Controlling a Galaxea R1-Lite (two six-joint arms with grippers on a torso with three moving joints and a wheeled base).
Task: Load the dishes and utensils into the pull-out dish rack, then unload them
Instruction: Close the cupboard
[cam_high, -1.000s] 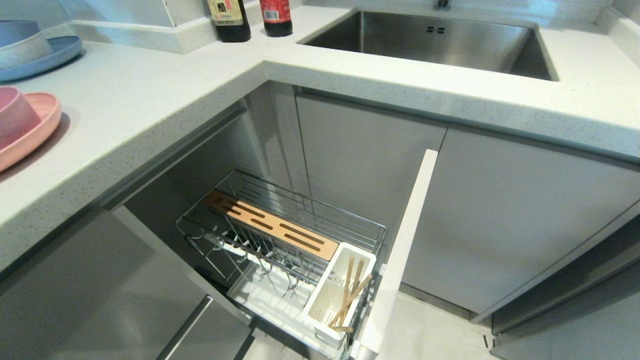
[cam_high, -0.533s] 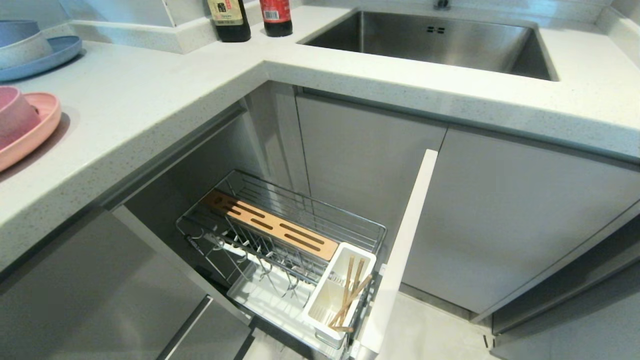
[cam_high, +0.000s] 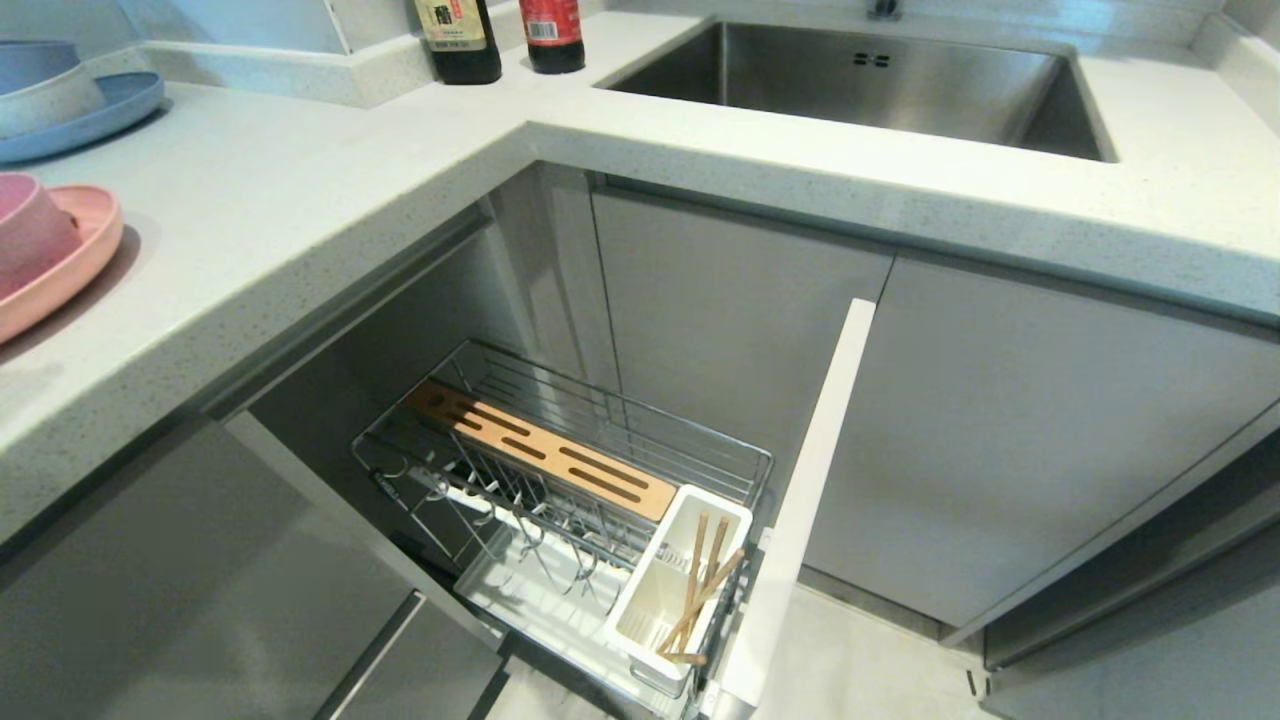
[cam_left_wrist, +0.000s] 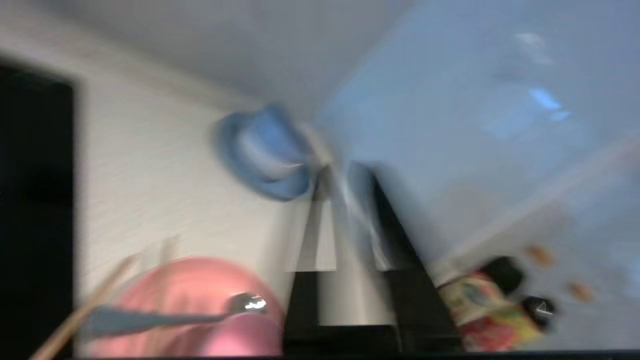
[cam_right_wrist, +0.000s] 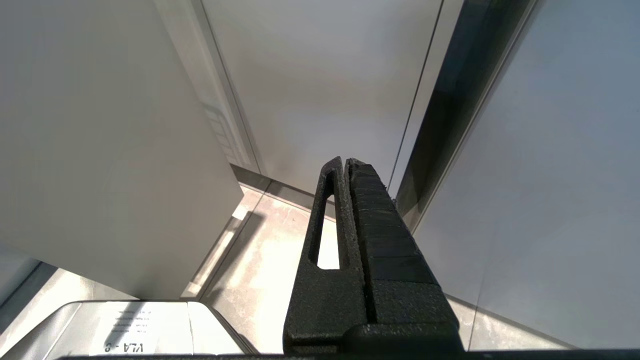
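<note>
Head view: wide pale speckled tabletop (cam_high: 300, 200) wrapping a corner, with a steel sink (cam_high: 870, 85) sunk in at the back right. Below it, grey cupboard fronts and a pulled-out dish rack (cam_high: 560, 490) of chrome wire, with a slotted wooden strip (cam_high: 540, 450) along its top, a white drip tray (cam_high: 540, 600) underneath and a white cup (cam_high: 675, 585) at the near end. Several chopsticks (cam_high: 700, 590) leaning in that cup. At the left edge of the tabletop, pink plate (cam_high: 70, 260) with pink bowl (cam_high: 30, 230) sitting on it; behind these, blue plate (cam_high: 95, 115) carrying stacked bowls. Two dark bottles (cam_high: 495, 35) by the back wall. No arm in sight here.

Left wrist view, badly blurred: left gripper (cam_left_wrist: 345, 175) above the tabletop, jaws still closing with nothing between them, tips near the blue plate (cam_left_wrist: 270, 150). Shows what the head view cuts off: a metal spoon (cam_left_wrist: 165, 315) lying across the pink bowl (cam_left_wrist: 200, 310), and a pale wooden stick crossing the corner beside it. Bottles (cam_left_wrist: 500, 300) off to one side.

Right wrist view: right gripper (cam_right_wrist: 347, 165) hanging low beside the cupboard fronts, pointed about level, jaws shut flat against each other, empty.
</note>
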